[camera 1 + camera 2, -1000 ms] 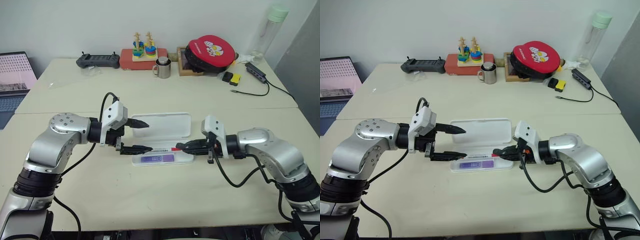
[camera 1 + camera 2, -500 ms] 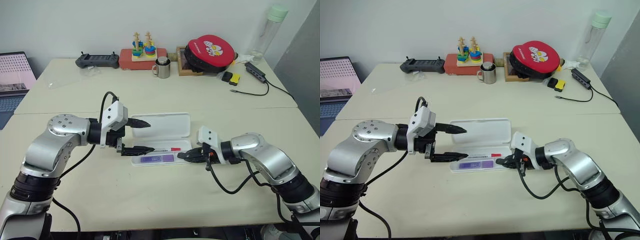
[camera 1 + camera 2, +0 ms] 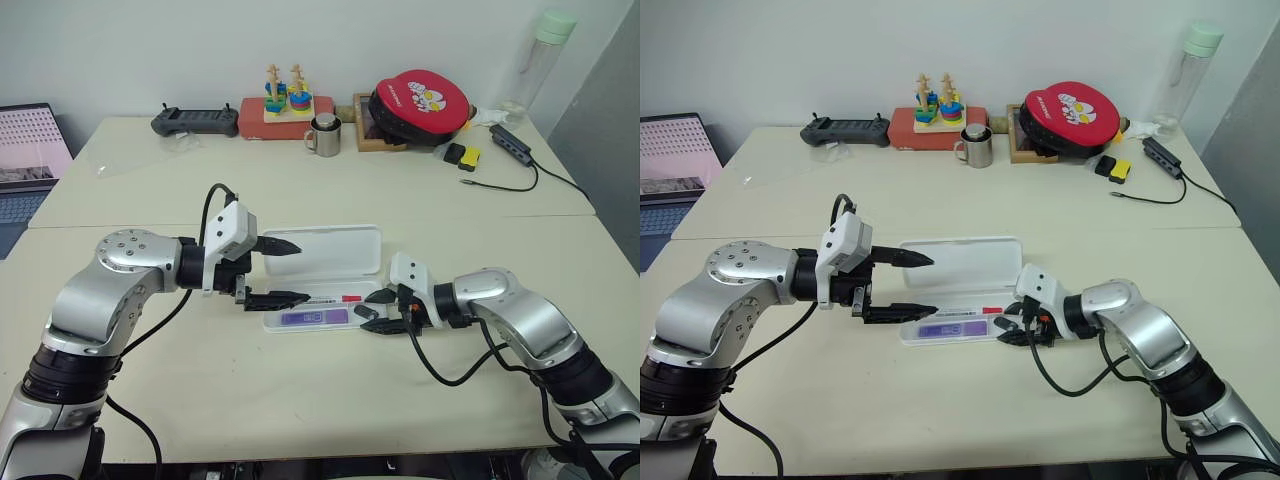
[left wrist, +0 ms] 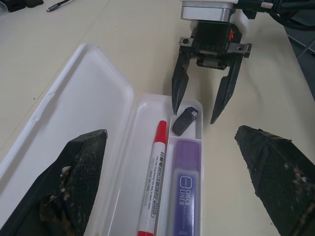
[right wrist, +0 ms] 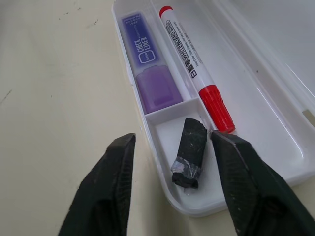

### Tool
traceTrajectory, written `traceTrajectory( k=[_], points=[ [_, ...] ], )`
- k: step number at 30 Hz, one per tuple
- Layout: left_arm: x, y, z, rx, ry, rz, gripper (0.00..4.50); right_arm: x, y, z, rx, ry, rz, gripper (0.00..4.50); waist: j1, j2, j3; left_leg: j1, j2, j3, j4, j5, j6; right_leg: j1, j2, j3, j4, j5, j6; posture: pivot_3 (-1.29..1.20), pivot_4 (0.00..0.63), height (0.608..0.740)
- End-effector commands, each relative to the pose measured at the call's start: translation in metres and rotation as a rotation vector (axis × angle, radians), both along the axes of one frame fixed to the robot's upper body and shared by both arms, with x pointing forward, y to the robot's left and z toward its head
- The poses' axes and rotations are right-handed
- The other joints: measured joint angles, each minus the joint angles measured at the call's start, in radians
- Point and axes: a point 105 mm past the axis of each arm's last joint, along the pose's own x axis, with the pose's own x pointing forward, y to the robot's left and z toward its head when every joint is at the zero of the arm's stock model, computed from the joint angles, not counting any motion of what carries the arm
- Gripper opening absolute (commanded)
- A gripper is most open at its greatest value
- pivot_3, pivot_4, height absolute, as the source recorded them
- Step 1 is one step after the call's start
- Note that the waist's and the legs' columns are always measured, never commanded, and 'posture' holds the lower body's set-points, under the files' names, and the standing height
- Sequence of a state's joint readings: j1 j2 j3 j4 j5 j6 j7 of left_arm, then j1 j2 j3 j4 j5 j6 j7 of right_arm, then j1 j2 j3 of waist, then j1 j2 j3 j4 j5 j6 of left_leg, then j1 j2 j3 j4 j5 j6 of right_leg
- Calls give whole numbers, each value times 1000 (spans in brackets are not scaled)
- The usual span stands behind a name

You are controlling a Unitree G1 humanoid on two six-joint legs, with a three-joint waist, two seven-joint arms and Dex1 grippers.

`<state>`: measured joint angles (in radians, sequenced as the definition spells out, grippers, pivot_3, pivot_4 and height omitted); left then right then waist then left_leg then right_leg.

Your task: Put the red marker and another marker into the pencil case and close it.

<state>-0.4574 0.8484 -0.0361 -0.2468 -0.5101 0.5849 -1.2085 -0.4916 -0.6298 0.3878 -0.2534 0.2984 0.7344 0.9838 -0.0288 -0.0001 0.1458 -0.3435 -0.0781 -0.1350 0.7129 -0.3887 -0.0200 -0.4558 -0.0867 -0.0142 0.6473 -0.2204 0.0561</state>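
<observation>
Item, pencil case (image 4: 98, 93): lid open, red marker (image 5: 197, 73) and purple marker (image 5: 150, 69) inside, my right gripper (image 5: 172, 172) and left gripper (image 3: 285, 272) both spread, empty; risk: my right fingertip, dipped into the tray's end, could snag when closing.

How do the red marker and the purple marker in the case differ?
The red marker is slim and white-barrelled with a red cap; the purple marker is shorter, wider and lavender. The red one runs past the divider beside the small dark object; the purple one stops at it. Both lie flat, parallel, in the open pencil case.
</observation>
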Motion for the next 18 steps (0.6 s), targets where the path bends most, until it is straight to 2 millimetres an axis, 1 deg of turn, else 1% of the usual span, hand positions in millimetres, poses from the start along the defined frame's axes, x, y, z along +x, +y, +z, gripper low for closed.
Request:
traceTrajectory(
  k=[1,3,4,6,7,9,10,12,14,16,18],
  points=[
    [-1,4,12,-19,-39,24,4500,0,6,40,149,-41,27,3498,0,0,0,0,0,0,0,0,0,0,0,0,0,0,0,0,150,740],
    [2,12,15,-36,-41,72,4500,1,11,70,267,-63,46,3919,-1,0,0,0,0,0,0,0,0,0,0,0,0,0,0,0,150,740],
    [3,17,18,-49,-42,100,4500,5,12,84,314,-81,39,3804,-2,0,0,0,0,0,0,0,0,0,0,0,0,0,0,0,150,740],
    [4,26,21,-75,-42,149,4500,15,14,106,376,-127,22,3521,-5,0,0,0,1,0,0,0,0,-1,0,0,0,0,0,0,150,740],
    [5,30,24,-92,-42,175,4500,23,14,115,399,-146,-9,3254,-5,0,0,1,1,0,0,0,0,-1,0,0,1,0,0,0,150,740],
    [9,44,33,-127,-58,243,4500,52,14,133,430,-178,-112,2734,-6,0,0,1,1,0,-1,0,0,-1,1,0,0,0,0,0,150,740],
    [11,50,39,-155,-65,269,4500,67,14,137,419,-191,-165,2408,-7,0,0,1,1,0,-1,0,0,-1,1,0,1,0,0,0,150,740],
    [10,56,47,-192,-65,292,4500,93,16,135,354,-221,-249,1903,-8,0,0,1,1,1,0,0,0,-1,1,0,1,0,0,0,150,740],
    [5,59,44,-190,-45,296,4500,116,17,128,280,-231,-315,1393,-6,0,0,1,0,0,-1,0,0,0,0,0,1,0,0,0,150,740],
    [0,63,37,-152,-33,300,4500,128,20,118,218,-233,-334,998,-11,0,0,1,0,0,-1,0,0,0,0,0,0,0,0,0,150,740],
    [-5,65,34,-136,-29,303,4500,134,25,110,177,-229,-321,515,-18,0,0,1,0,0,-2,0,0,-1,-1,0,-1,0,0,0,150,740]
  ],
)
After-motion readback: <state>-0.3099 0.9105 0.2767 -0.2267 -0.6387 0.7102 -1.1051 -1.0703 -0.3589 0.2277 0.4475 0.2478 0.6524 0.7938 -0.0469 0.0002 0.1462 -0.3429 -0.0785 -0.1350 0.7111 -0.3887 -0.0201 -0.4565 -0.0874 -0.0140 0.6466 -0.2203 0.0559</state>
